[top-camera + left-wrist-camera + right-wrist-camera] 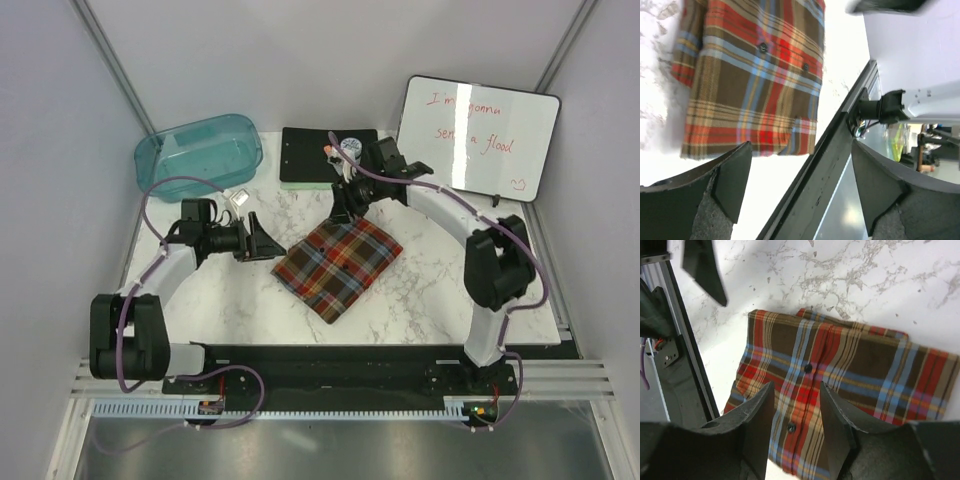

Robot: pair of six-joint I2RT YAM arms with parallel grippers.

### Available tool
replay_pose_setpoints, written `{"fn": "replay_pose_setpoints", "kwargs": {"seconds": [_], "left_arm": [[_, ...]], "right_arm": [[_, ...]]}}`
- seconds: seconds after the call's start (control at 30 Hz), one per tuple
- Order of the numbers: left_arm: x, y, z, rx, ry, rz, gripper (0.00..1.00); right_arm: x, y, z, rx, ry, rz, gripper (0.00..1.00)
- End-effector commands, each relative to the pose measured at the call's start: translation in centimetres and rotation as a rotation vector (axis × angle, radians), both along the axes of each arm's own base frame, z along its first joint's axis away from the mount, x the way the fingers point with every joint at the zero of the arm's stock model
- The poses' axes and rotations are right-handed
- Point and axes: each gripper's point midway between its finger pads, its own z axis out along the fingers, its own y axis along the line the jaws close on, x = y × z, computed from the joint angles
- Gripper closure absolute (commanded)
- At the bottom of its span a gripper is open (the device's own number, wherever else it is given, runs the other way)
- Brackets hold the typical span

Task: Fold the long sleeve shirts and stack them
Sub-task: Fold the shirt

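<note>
Plaid flannel in red, orange, brown and blue-grey: the long sleeve shirt (338,268) lies folded into a compact rectangle on the white marble tabletop (230,300), set at a slant between the two arms. The right gripper (346,210) hangs over the shirt's far corner, its black fingers (759,415) parted by a narrow gap and holding nothing. In the right wrist view the button placket of the shirt (850,370) shows through that gap, directly below the tips; they do not touch the cloth. The left gripper (262,243) is level with the shirt's left corner and points at it, just beside the cloth but clear of it. Its fingers (735,175) are spread wide and empty. In the left wrist view the shirt (750,85) lies ahead of its tips, with a black rail (835,145) running between them. Beyond the right gripper stand a black pad (310,150) and a whiteboard (480,135); beyond the left, a teal plastic tub (200,150).
</note>
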Motion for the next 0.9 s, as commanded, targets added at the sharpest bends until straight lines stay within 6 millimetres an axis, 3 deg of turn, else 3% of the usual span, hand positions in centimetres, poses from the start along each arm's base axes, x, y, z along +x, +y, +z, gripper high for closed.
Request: {"fn": "replay_pose_setpoints", "kwargs": {"seconds": [0.0, 0.03, 0.07, 0.13, 0.2, 0.27, 0.3, 0.37, 0.4, 0.43, 0.5, 0.53, 0.6, 0.63, 0.73, 0.77, 0.8, 0.87], "left_arm": [[4.4, 0.0, -1.7, 0.011, 0.055, 0.078, 0.12], [5.4, 0.3, -2.4, 0.013, 0.083, 0.1, 0.12], [6.1, 0.5, -2.1, 0.008, 0.076, 0.118, 0.12], [7.4, 1.6, -1.6, -0.006, 0.062, 0.179, 0.12], [7.8, 2.9, -1.7, -0.006, 0.075, 0.225, 0.12], [7.1, 3.4, -2.3, -0.001, 0.119, 0.246, 0.13], [6.7, 3.5, -2.6, 0.006, 0.127, 0.252, 0.12], [5.6, 3.3, -3.3, -0.001, 0.149, 0.245, 0.13], [5.1, 3.1, -3.5, -0.01, 0.168, 0.243, 0.14], [4.7, 3.1, -3.9, -0.014, 0.186, 0.243, 0.14], [3.5, 2.5, -4.9, -0.021, 0.221, 0.231, 0.15], [2.5, 2.2, -5.7, -0.022, 0.249, 0.224, 0.15], [1.9, 1.2, -5.7, -0.028, 0.228, 0.203, 0.16], [1.1, 0.2, -6.2, -0.027, 0.223, 0.174, 0.16], [0.8, -2.3, -6.8, -0.033, 0.213, 0.135, 0.16], [0.2, -3.6, -7.0, -0.035, 0.217, 0.1, 0.16], [0.9, -4.5, -7.0, -0.048, 0.2, 0.105, 0.16], [0.8, -6.3, -7.2, -0.052, 0.179, 0.076, 0.15]], "right_arm": [[-3.2, -1.6, -2.1, -0.063, 0.077, -0.035, 0.52], [-3.8, -1.3, -2.8, -0.065, 0.089, -0.026, 0.52], [-5.2, -0.7, -4.1, -0.081, 0.116, -0.002, 0.52], [-5.8, 0.5, -4.9, -0.073, 0.124, 0.005, 0.52], [-7.0, 1.6, -6.8, -0.098, 0.155, 0.043, 0.53], [-8.6, 0.8, -9.2, -0.151, 0.202, 0.087, 0.54], [-9.1, 0.0, -10.2, -0.18, 0.171, 0.15, 0.54], [-12.0, -3.4, -11.8, -0.273, 0.235, 0.252, 0.55], [-13.8, -6.0, -12.3, -0.329, 0.233, 0.369, 0.56], [-13.8, -8.5, -12.4, -0.377, 0.224, 0.388, 0.56], [-13.8, -11.5, -11.7, -0.41, 0.21, 0.458, 0.56], [-13.3, -13.4, -10.1, -0.404, 0.202, 0.509, 0.55], [-13.7, -14.1, -6.9, -0.34, 0.236, 0.552, 0.5], [-11.7, -13.6, -4.8, -0.288, 0.164, 0.544, 0.49], [-9.8, -12.5, -1.5, -0.196, 0.141, 0.468, 0.47], [-9.5, -12.3, -1.3, -0.184, 0.177, 0.408, 0.47], [-7.7, -11.9, -1.8, -0.179, 0.137, 0.35, 0.47], [-6.8, -12.2, -3.3, -0.204, 0.198, 0.204, 0.47]]}}
